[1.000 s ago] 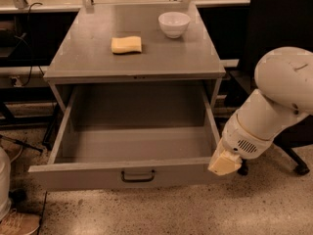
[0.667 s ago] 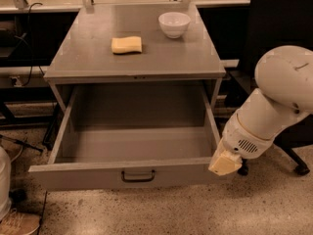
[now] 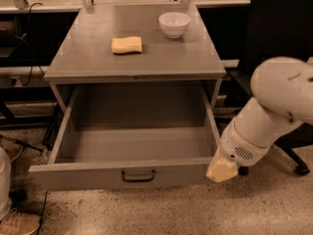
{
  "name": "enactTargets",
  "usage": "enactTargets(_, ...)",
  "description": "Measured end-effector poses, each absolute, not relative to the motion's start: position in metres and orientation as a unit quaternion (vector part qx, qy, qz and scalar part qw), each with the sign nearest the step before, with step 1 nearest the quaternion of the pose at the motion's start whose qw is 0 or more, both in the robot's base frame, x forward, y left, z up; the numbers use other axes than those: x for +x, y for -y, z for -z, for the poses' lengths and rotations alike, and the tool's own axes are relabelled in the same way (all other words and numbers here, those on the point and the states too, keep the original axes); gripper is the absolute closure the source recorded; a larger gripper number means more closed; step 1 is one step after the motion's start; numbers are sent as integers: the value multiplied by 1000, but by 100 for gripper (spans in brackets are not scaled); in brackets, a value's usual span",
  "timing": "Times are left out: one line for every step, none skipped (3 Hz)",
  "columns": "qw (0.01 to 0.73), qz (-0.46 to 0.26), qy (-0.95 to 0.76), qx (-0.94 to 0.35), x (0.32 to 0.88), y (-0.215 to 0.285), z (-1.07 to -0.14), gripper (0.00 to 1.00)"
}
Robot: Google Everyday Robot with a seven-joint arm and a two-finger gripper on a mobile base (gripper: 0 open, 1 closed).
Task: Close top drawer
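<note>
The top drawer [image 3: 98, 177] is pulled far out of the grey cabinet [image 3: 146, 62]. Its inside is empty. Its tall flat front panel faces me, with a small dark bail handle [image 3: 138, 176] at the centre. My gripper [image 3: 223, 171] hangs on the white arm [image 3: 274, 106] at the lower right. It sits just beside the right end of the drawer's front panel, at about the panel's height. Whether it touches the panel is not visible.
A yellow sponge [image 3: 126, 45] and a white bowl [image 3: 174, 23] lie on the cabinet top. A black office chair [image 3: 281, 33] stands at the right, behind my arm. A white object [image 3: 4, 182] and a shoe [image 3: 18, 223] are on the floor at the lower left.
</note>
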State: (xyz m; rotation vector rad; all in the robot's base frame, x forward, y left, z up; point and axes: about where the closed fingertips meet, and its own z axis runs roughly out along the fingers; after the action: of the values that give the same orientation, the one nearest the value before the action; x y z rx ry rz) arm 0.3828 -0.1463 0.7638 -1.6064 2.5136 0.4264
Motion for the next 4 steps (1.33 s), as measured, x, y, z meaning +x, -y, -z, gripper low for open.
enactTargets(57,-168,-842,-509,371,143,-731,100)
enactTargets(64,-175,-854,-486,372,138,-698,100)
enactTargets(120,-170,-857,-471,408,121,-676,100)
enactTargets(147,-161,-856,-469,431,112,-672,100)
